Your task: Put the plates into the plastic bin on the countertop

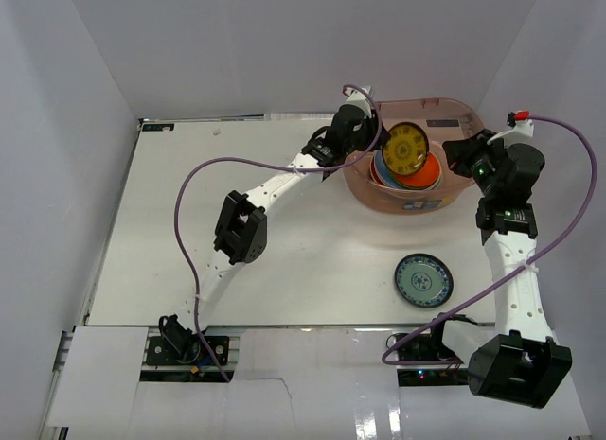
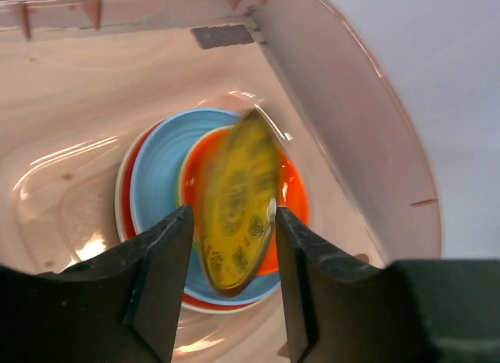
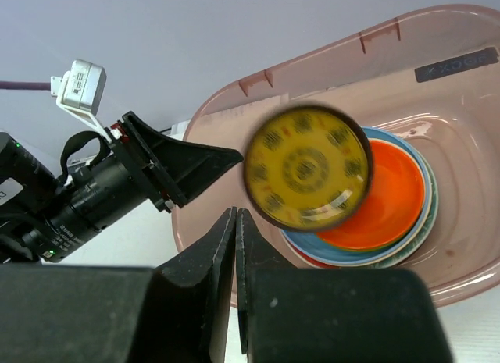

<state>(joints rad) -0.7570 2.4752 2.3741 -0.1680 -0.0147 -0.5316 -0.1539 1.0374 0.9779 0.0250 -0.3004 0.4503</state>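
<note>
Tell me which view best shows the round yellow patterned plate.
Right wrist: the round yellow patterned plate faces the camera, its whole rim and ringed pattern visible, slightly blurred. Top external shows it face-up but small; left wrist shows it nearly edge-on and motion-blurred.

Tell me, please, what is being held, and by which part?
Nothing, apparently: the amber plate is blurred, loose, within the open left gripper; the right gripper is shut, empty.

Plate stack [image 1: 417, 175] in bin [image 1: 453, 107], far-R on countertop [image 1: 312, 265]; lone plate [image 1: 423, 280] in front.
</note>
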